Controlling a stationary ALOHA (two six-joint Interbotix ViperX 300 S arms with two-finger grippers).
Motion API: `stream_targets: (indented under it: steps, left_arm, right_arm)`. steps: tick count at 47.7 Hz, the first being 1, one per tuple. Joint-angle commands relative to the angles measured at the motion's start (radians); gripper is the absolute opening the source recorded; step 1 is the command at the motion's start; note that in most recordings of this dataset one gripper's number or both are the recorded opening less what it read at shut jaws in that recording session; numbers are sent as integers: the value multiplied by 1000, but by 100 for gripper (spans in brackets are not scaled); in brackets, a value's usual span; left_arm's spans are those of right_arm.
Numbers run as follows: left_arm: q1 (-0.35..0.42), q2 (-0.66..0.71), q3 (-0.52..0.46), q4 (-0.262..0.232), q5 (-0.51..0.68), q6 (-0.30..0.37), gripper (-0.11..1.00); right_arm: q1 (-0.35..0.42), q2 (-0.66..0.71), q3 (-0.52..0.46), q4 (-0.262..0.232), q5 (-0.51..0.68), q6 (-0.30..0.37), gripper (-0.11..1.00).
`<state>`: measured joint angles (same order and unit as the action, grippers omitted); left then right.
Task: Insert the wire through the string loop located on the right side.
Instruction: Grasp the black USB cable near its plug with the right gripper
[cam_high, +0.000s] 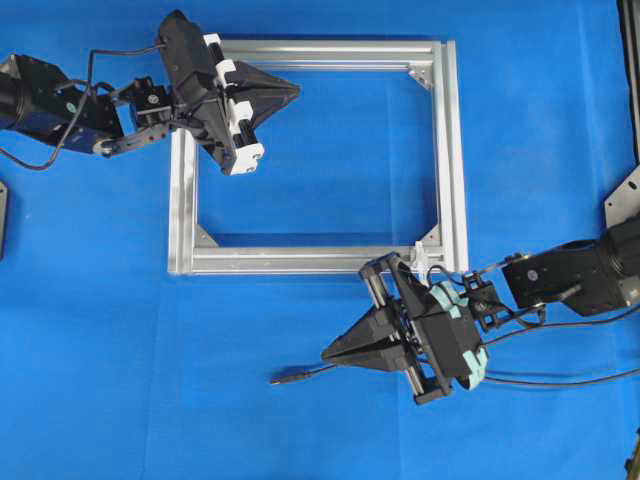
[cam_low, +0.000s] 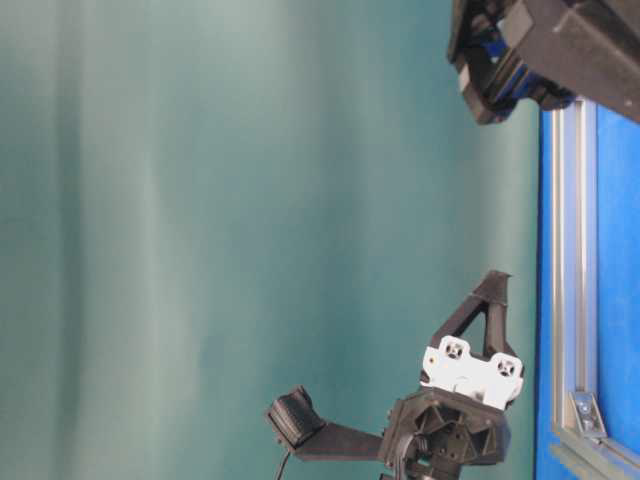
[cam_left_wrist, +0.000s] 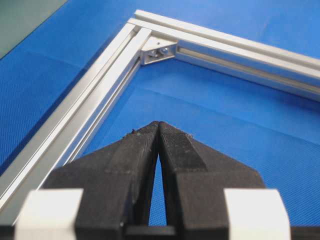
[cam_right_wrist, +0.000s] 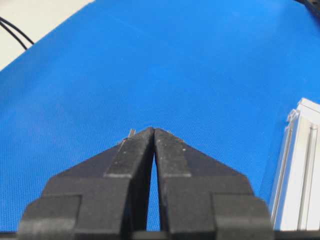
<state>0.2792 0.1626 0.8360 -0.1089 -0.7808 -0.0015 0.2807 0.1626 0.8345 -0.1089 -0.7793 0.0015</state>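
Observation:
The wire (cam_high: 300, 375) is a thin black cable lying on the blue mat, its plug tip (cam_high: 276, 380) pointing left. It runs right beneath my right gripper (cam_high: 326, 354), which is shut with nothing between its fingers and hovers just above and right of the plug. In the right wrist view a small grey end (cam_right_wrist: 131, 132) peeks out beside the left fingertip. The string loop (cam_high: 418, 258) is a tiny white tag on the frame's bottom bar near its right corner. My left gripper (cam_high: 297, 90) is shut and empty over the frame's top-left area (cam_left_wrist: 158, 123).
The silver aluminium frame (cam_high: 455, 150) lies flat mid-table, with corner brackets (cam_left_wrist: 157, 51) inside its corners. One frame corner (cam_right_wrist: 300, 165) shows right of my right gripper. Thicker black arm cables (cam_high: 560, 380) trail off to the right edge.

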Motion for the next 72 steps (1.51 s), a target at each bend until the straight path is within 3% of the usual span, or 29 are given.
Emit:
stream_targets:
  steps: [1,7,24,28,35,42,46,52,72]
  left_arm:
    - [-5,-37,-11,26,12,9,2]
    - [-5,-37,-9,26,18,9,2]
    - [-5,-38,-12,28,20,9,2]
    - [-5,-37,-15,28,20,9,2]
    - [-5,-37,-17,28,20,9,2]
    - [-5,-38,-17,28,20,9,2]
    - [-5,-38,-17,28,20,9,2]
    - [-5,-38,-15,28,20,9,2]
    - [-5,-38,-18,28,20,9,2]
  right_arm:
    - [5,-40,-18,0,-5,0,0]
    - [12,-40,-26,-2,17,0,-6]
    - [23,-40,-29,0,54,17,-6]
    - [29,-40,-29,0,64,20,-1]
    - [38,-40,-31,9,77,26,23]
    - [40,-40,-31,21,77,41,70]
    - [40,-40,-31,32,78,41,89]
    - [40,-37,-31,46,78,43,83]
    - [52,72,-69,106,83,44,84]
